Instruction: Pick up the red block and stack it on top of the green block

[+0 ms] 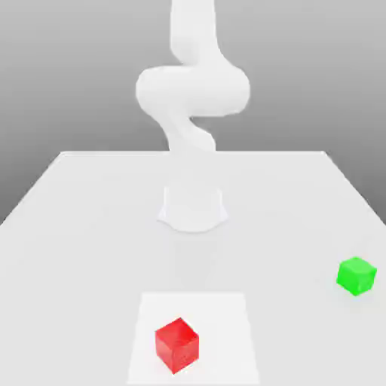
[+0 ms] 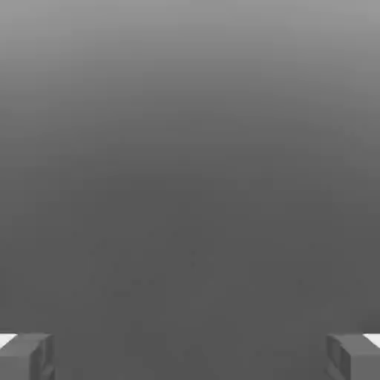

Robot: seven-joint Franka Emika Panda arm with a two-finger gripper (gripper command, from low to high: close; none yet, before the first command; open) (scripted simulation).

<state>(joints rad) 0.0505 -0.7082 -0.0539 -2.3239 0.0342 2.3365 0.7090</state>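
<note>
1. Toward the exterior view's bottom centre, a flat, white, four-sided patch (image 1: 219, 332) lies on the pale, smooth counter (image 1: 75, 264). It has no visible walls, so I judge it a marking or thin sheet rather than a container.
2. On the left part of that patch sits the bright red cube with plain matte faces (image 1: 179, 345), a corner turned toward the camera. It is the block to be lifted, and nothing grips it. The step in hand, as I judge it, is the approach to this block, with the whole task ahead.
3. Around the middle, beyond the patch, stands the smooth white jointed arm (image 1: 193, 90). The hand view gives the grey two-fingered pincer (image 2: 190, 358) spread wide, with nothing between its fingers. The next move calls for bringing it over the red block, turning it to line up with two opposite faces, then lowering it before closing. Because the block sits at an angle, a poorly aligned grip could catch its edges and twist it.
4. At the exterior view's right, well apart from the red block, the bright green cube with plain faces (image 1: 356, 276) rests directly on the counter, in no container. Its top is bare, ready to take the red one. After the lift comes a carry across to it, and a level, centred release should keep the stack steady.
</note>
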